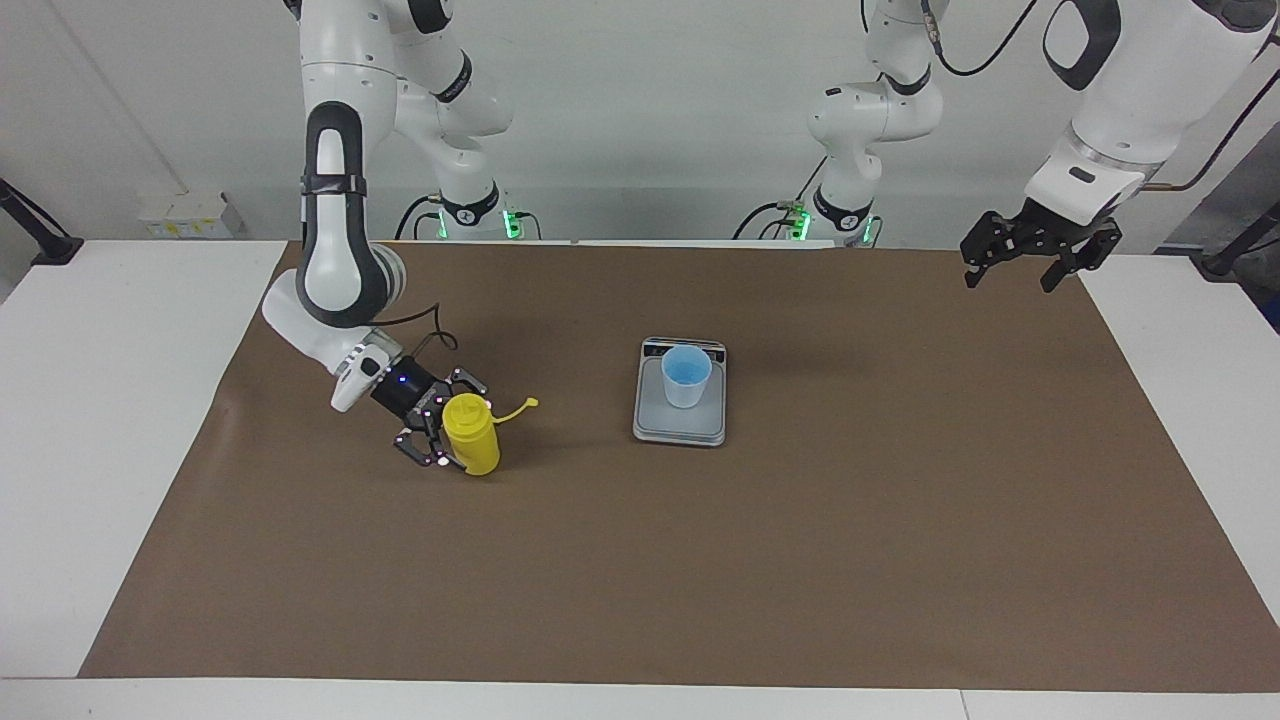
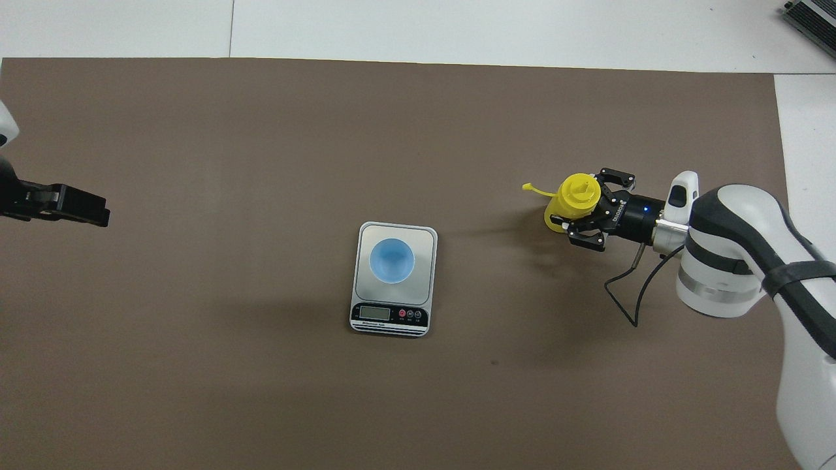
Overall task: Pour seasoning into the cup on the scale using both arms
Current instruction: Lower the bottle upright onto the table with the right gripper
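The seasoning, a yellow squeeze bottle [image 1: 472, 436] [image 2: 578, 196], stands on the brown mat toward the right arm's end of the table, its cap strap sticking out toward the scale. My right gripper [image 1: 460, 425] [image 2: 584, 203] is low at the bottle, open, with one finger on either side of it. The light-blue cup [image 1: 686, 377] [image 2: 391, 260] stands upright on the grey scale [image 1: 680, 428] [image 2: 426, 239] at mid-table. My left gripper [image 1: 1010, 282] [image 2: 91, 212] waits open in the air over the mat's edge at the left arm's end.
A brown mat [image 1: 800, 560] covers most of the white table [image 1: 90, 420]. A black cable [image 2: 620, 294] loops from the right wrist down toward the mat. A grey device [image 2: 810, 19] lies at a corner farthest from the robots.
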Motion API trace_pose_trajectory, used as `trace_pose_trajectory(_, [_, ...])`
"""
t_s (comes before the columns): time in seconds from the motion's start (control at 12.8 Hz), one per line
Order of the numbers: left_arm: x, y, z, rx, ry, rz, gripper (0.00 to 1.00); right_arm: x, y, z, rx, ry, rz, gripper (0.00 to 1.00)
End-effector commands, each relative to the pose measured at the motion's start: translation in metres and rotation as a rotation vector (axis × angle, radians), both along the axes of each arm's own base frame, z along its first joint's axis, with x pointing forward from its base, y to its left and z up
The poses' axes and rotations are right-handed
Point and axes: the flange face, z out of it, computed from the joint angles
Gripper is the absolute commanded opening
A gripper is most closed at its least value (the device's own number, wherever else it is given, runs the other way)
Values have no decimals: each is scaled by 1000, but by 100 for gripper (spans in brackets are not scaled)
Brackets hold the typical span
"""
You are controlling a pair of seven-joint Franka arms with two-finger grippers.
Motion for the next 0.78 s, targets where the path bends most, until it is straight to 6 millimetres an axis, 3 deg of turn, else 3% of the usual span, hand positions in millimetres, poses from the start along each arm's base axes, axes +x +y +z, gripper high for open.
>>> trace_pose_trajectory(0.0, [-6, 3, 1, 10, -6, 13, 100, -2, -17, 13, 14, -34, -9, 100])
trace_pose_trajectory(0.47, [-6, 3, 1, 10, -6, 11, 100, -9, -68, 36, -146, -54, 90, 100])
trace_pose_trajectory(0.71, [-5, 3, 0, 10, -4, 11, 100, -9, -72, 59, -233, -49, 142, 100])
